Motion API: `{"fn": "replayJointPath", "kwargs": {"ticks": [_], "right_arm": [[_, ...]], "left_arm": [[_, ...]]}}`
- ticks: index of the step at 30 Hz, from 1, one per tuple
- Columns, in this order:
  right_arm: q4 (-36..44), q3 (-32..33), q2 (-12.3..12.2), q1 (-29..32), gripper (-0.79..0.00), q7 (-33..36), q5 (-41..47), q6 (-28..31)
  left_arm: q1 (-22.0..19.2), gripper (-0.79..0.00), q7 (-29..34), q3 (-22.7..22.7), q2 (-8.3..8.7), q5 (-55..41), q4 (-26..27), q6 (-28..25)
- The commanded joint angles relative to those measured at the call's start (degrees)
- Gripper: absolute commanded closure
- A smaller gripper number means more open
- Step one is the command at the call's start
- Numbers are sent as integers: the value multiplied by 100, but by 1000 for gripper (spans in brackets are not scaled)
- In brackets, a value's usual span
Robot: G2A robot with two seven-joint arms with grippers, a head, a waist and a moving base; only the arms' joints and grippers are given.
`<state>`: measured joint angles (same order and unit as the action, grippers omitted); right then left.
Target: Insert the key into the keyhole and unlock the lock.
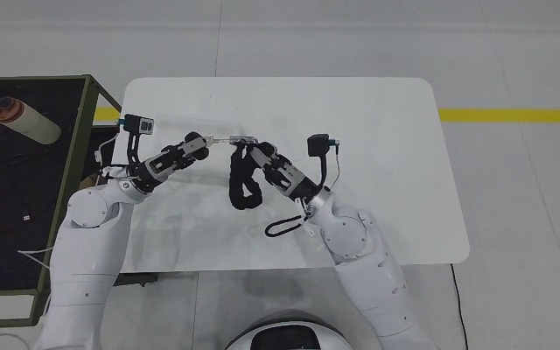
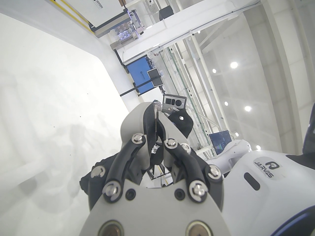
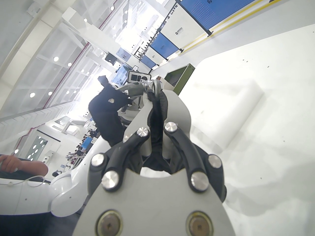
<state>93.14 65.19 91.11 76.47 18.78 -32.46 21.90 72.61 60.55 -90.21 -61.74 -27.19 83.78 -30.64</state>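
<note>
Now, insertion step: your left gripper [image 1: 202, 143] pinches the key [image 1: 226, 140], tip meeting the lock [image 1: 248, 140], which the right gripper [image 1: 255, 152] clamps above the table [image 1: 376, 131]. Depth unclear. Next, probably seat it straight, then twist.

— How are the arms set?
— Both reach in over the middle of the surface [image 1: 394, 114], elbows out to the sides and forearms angled toward each other.
— And the left gripper?
— The left gripper [image 1: 199, 145] points across at the right one. It is clamped on the flat key [image 2: 156, 121], which juts out past its tips.
— The right?
— The right gripper [image 1: 255, 154] faces it, tips nearly meeting, and is closed around the lock [image 3: 147, 87].
</note>
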Motion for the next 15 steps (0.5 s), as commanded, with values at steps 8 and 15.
{"fn": "replayJointPath", "kwargs": {"ticks": [8, 15], "right_arm": [[38, -1, -21, -40, 0, 132, -19, -29], [53, 5, -32, -127, 0, 379, 86, -137]], "left_arm": [[-57, 0, 177, 8, 29, 36, -43, 182], [-100, 0, 233, 18, 43, 4, -60, 290]]}}
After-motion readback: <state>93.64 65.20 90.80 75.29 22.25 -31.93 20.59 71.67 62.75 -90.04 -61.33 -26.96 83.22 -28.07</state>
